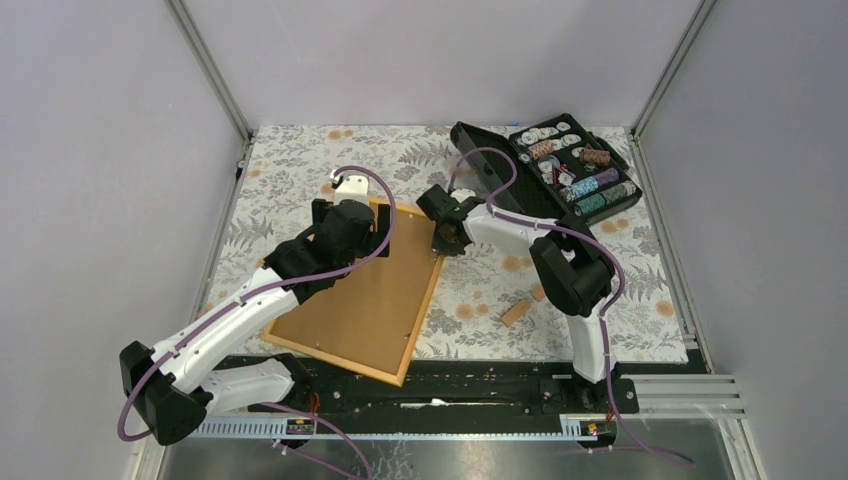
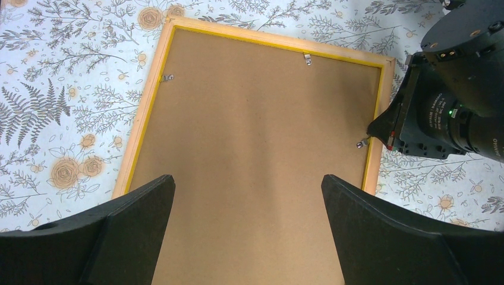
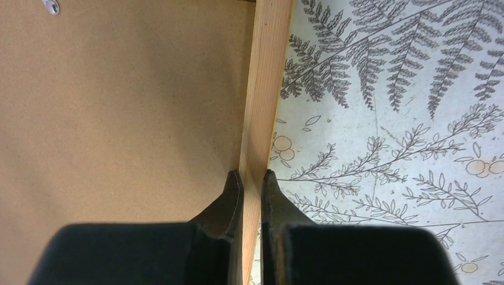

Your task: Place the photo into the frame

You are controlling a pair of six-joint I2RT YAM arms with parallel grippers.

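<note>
Your two arms: left spread wide, right pinching.
Your left gripper (image 2: pixel 246 185) hangs with its jaws fully apart, holding nothing; your right gripper (image 3: pixel 252 178) reaches in low, fingers nearly together on the rim of the frame (image 3: pixel 265 89).

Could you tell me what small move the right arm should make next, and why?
The right gripper is pinched on a side rail of the frame, which lies back up on the table; the left gripper hangs open above it. A slight shift of that rail along the table, turning the frame straighter, then letting go, seems the sensible next move.
</note>
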